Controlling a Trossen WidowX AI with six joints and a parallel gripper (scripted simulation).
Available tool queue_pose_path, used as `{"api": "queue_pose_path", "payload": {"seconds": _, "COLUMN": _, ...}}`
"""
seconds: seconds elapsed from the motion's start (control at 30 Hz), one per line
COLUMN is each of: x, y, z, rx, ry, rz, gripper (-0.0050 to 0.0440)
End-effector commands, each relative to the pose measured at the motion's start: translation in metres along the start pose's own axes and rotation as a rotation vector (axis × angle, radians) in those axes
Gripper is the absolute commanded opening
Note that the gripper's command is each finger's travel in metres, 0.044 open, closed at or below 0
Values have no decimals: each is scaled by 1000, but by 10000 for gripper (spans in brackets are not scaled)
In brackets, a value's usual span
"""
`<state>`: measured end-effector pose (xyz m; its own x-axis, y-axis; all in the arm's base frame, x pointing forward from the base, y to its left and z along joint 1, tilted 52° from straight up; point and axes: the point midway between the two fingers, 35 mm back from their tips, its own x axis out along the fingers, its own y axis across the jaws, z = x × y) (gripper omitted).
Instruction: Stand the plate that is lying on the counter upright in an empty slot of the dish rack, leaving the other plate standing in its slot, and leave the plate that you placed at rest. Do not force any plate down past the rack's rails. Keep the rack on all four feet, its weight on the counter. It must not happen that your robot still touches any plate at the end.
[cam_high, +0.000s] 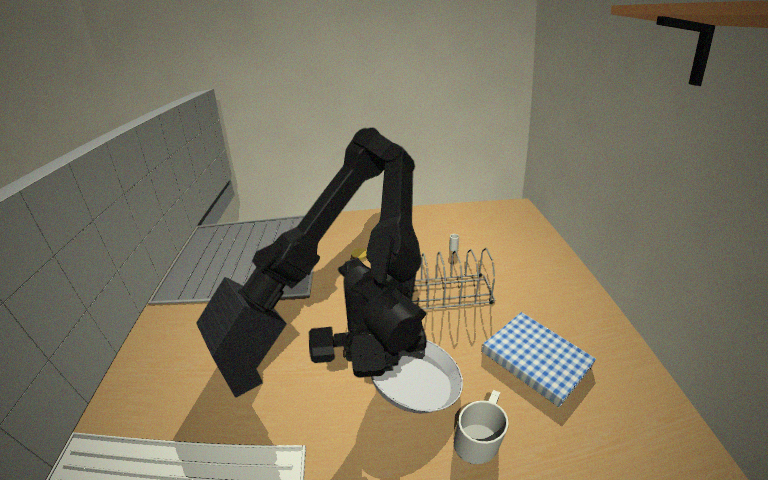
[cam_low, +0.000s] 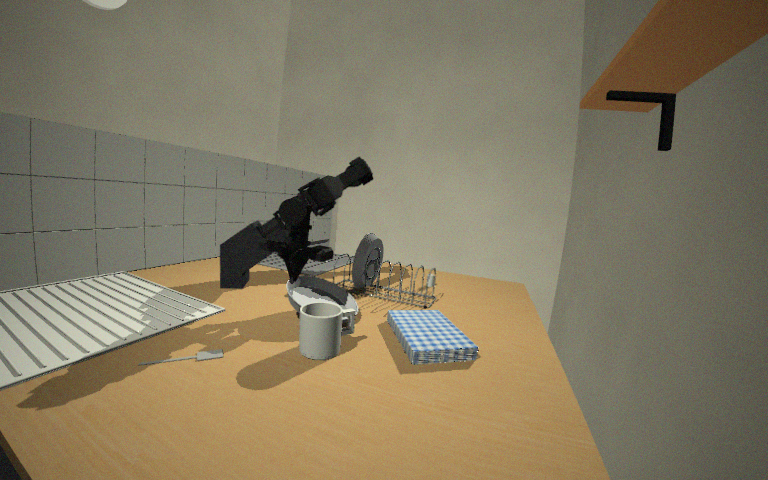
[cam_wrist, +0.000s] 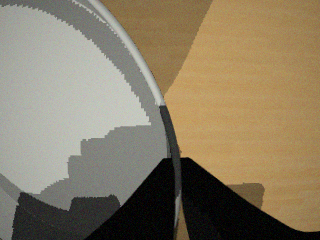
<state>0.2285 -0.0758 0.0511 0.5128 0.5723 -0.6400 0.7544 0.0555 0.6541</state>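
Note:
The white plate (cam_high: 421, 384) (cam_low: 295, 295) (cam_wrist: 67, 94) is near the counter's middle, in front of the wire dish rack (cam_high: 453, 306) (cam_low: 398, 290). It is tilted, with its arm-side rim raised. My gripper (cam_wrist: 176, 167) is shut on that thin rim, which shows as a line between the two dark fingers in the wrist view. In the top view the wrist hides the fingers. A second grey plate (cam_low: 367, 263) stands upright in a slot further in from the rack's end nearest the arm; in the top view the arm hides it. The rack's other slots are empty.
A grey mug (cam_high: 480, 431) (cam_low: 320, 337) stands just in front of the plate. A folded blue checked cloth (cam_high: 538, 356) (cam_low: 431, 335) lies right of it. A small white shaker (cam_high: 453, 242) stands behind the rack. Ribbed drain boards (cam_high: 226, 254) (cam_low: 84, 311) lie along the tiled wall.

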Motion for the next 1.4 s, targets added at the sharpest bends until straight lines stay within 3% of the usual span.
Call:
{"api": "queue_pose_path", "payload": {"seconds": 0.0, "x": -4, "y": 4, "z": 1, "rx": -12, "ry": -7, "rz": -19, "gripper": 0}}
{"api": "queue_pose_path", "payload": {"seconds": 1.37, "x": -24, "y": 21, "z": 0, "rx": -23, "ry": -15, "rz": -160, "gripper": 0}}
